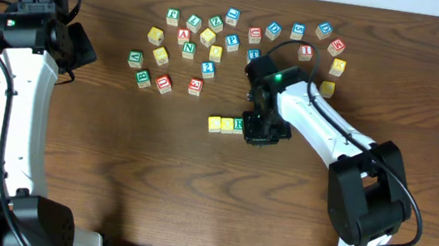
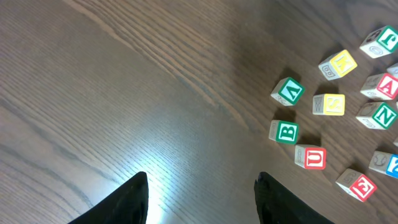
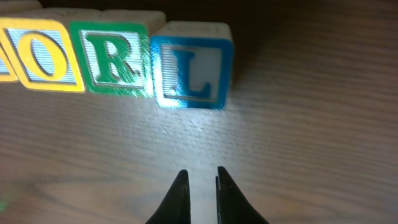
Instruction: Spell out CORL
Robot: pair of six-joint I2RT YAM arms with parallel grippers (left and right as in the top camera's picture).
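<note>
Though edge to edge, colour-framed CORL cubes (image 3: pixel 115 59)

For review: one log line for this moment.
O cube, R cube, L cube in row; right pincer shut, empty; left pincer open, empty

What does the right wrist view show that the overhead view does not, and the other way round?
Only the right wrist view: the letters on the O block, R block and L block, side by side, and the right hand nearly shut, empty, apart from them. Only the overhead view: the loose blocks scattered farther back, and the left arm. Both: the row on the wooden table.
</note>
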